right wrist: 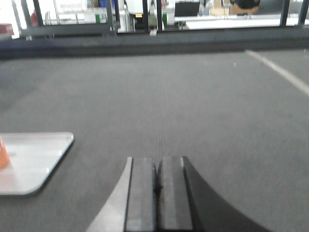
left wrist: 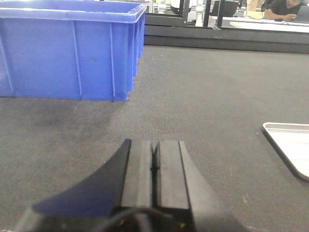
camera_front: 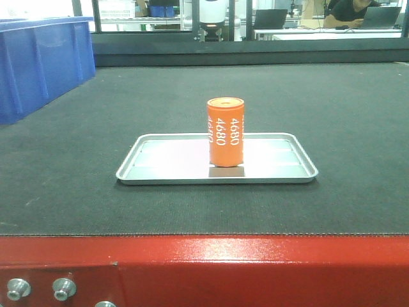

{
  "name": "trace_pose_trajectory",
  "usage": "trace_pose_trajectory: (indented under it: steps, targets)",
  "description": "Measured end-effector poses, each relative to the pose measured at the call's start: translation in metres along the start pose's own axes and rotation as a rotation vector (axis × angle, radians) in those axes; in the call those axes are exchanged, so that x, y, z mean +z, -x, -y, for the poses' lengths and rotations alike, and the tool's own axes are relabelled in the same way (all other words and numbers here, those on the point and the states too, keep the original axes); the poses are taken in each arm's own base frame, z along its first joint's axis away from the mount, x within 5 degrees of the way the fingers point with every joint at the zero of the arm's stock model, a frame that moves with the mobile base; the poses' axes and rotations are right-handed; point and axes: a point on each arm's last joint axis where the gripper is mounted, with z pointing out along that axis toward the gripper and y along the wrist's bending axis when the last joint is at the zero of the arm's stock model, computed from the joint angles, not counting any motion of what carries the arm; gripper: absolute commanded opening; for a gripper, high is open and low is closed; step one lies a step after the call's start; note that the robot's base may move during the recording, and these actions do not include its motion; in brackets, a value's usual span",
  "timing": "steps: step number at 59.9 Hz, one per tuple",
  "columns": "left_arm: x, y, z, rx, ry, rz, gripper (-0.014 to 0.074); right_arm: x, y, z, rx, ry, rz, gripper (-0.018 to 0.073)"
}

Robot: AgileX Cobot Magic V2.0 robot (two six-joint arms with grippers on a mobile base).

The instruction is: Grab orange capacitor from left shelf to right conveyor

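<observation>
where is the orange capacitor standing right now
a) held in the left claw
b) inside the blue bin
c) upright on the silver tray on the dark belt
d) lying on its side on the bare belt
c: the front view shows the orange capacitor upright on the silver tray, which rests on the dark belt; both wrist views show the left claw and right claw shut with nothing held.

On the right conveyor (camera_front: 332,115) before me a tray (camera_front: 160,169) lies centred; the orange capacitor (camera_front: 225,132) stands upright in it, a bin (camera_front: 38,61) far left.
</observation>
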Motion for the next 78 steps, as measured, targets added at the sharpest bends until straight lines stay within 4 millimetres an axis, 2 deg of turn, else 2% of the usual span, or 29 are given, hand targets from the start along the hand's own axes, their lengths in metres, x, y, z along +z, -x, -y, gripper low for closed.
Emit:
trace_pose_trajectory:
  steps: [6, 78]
  targets:
    - [0.0000, 0.0000, 0.0000, 0.000, 0.000, 0.000, -0.0127, 0.0013, -0.0098, 0.0010, 0.000, -0.003, -0.028, 0.0055]
    - [0.0000, 0.0000, 0.0000, 0.000, 0.000, 0.000, -0.0127, 0.0012, -0.0077, 0.0026, 0.015, -0.033, -0.003, 0.0055]
